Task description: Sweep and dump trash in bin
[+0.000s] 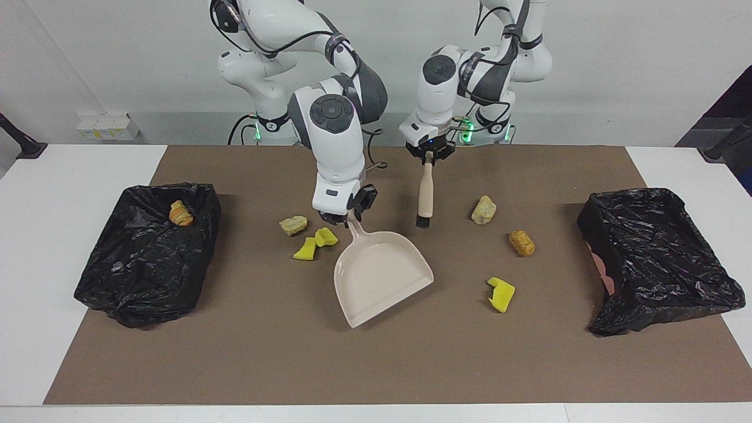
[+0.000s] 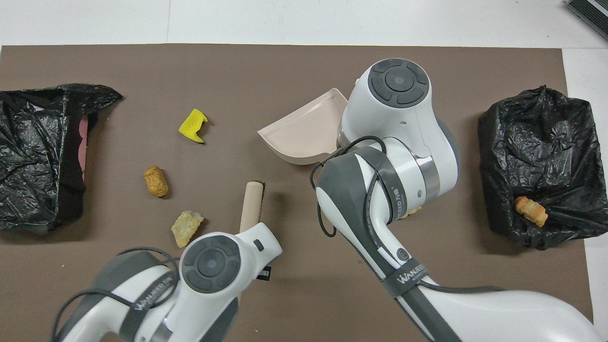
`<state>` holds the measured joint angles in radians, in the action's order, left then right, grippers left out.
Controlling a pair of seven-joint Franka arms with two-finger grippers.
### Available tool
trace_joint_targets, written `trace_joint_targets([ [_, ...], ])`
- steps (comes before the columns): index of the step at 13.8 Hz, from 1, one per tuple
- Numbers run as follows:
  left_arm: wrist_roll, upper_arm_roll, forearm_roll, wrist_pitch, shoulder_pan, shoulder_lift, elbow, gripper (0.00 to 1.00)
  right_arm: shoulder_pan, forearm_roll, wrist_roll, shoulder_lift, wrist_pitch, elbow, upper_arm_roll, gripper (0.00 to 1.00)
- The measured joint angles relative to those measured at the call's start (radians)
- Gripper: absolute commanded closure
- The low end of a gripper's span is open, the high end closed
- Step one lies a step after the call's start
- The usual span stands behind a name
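Observation:
My right gripper [image 1: 346, 218] is shut on the handle of the beige dustpan [image 1: 379, 276], also in the overhead view [image 2: 304, 133]; the pan lies low over the brown mat. My left gripper [image 1: 429, 157] is shut on the beige brush [image 1: 423, 197], which hangs bristles down beside the pan [image 2: 250, 204]. Trash near the pan's handle: a tan lump [image 1: 293, 224] and two yellow sponge pieces [image 1: 322, 237] [image 1: 305, 249]. Toward the left arm's end lie a tan lump [image 1: 483, 210] [image 2: 186, 228], an orange-brown lump [image 1: 521, 242] [image 2: 156, 181] and a yellow sponge piece [image 1: 501, 294] [image 2: 192, 126].
A bin lined with a black bag [image 1: 147, 258] [image 2: 536, 142] stands at the right arm's end, with a bread lump [image 1: 181, 213] [image 2: 531, 210] in it. A second black-lined bin [image 1: 652, 252] [image 2: 38, 156] stands at the left arm's end. The right arm hides the nearby trash from above.

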<state>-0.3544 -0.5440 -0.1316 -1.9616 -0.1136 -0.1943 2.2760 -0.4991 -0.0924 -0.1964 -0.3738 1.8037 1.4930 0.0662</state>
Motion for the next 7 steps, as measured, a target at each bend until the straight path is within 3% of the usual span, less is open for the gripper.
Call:
trace_joint_targets([
  [4, 0.150, 0.154, 0.156, 0.010, 0.012, 0.031, -0.086, 1.00, 0.002, 0.046, -0.321, 0.041, 0.000, 0.080, 0.004, 1.00],
  [7, 0.306, 0.291, 0.205, 0.010, 0.016, 0.122, -0.196, 1.00, -0.006, 0.107, -0.503, 0.077, 0.000, 0.136, 0.003, 1.00],
])
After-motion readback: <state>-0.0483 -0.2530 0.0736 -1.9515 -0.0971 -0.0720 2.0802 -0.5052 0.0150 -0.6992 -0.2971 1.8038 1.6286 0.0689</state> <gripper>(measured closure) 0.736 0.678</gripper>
